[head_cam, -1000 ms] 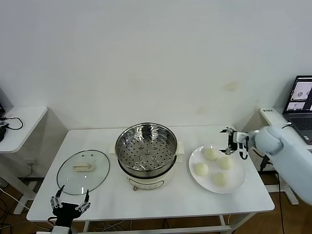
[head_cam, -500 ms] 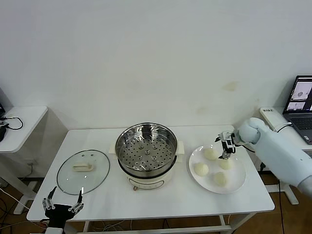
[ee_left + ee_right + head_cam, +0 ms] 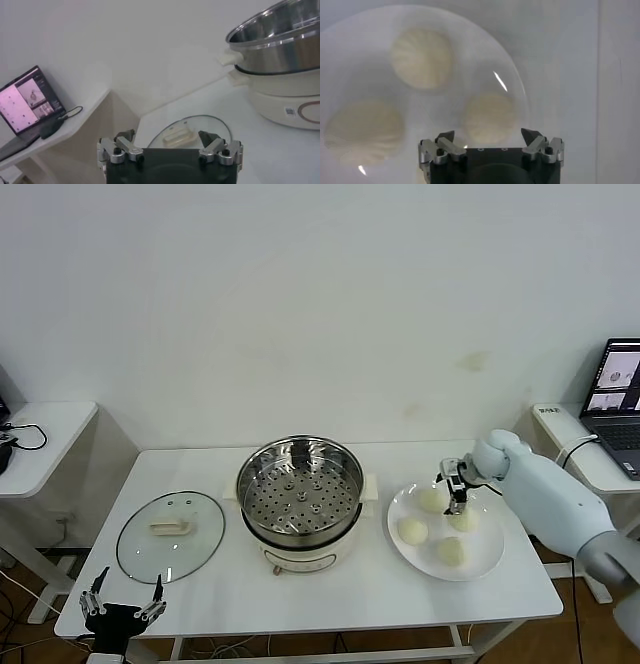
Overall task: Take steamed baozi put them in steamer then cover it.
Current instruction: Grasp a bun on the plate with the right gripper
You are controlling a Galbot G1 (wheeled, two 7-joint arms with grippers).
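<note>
Four cream-white baozi lie on a white plate (image 3: 484, 564) right of the steamer (image 3: 300, 499): two far ones (image 3: 431, 500) (image 3: 464, 521) and two near ones (image 3: 412, 531) (image 3: 452, 552). My right gripper (image 3: 456, 490) is open and empty, just above the two far baozi. In the right wrist view the right gripper (image 3: 488, 136) has one baozi (image 3: 489, 116) straight ahead between its open jaws, apart from them, with two more (image 3: 421, 57) (image 3: 365, 131) beyond. The steamer is empty inside. The glass cover (image 3: 170, 535) lies flat left of it. My left gripper (image 3: 122, 611) waits open above the table's front left edge.
A laptop (image 3: 619, 392) stands on a side table at the right, and another side table (image 3: 45, 439) with a cable is at the left. The left wrist view shows the cover (image 3: 191, 131), the steamer (image 3: 280, 60) and a laptop (image 3: 29, 102).
My right gripper has moved down to above the far baozi. My left gripper has drifted a little to the left.
</note>
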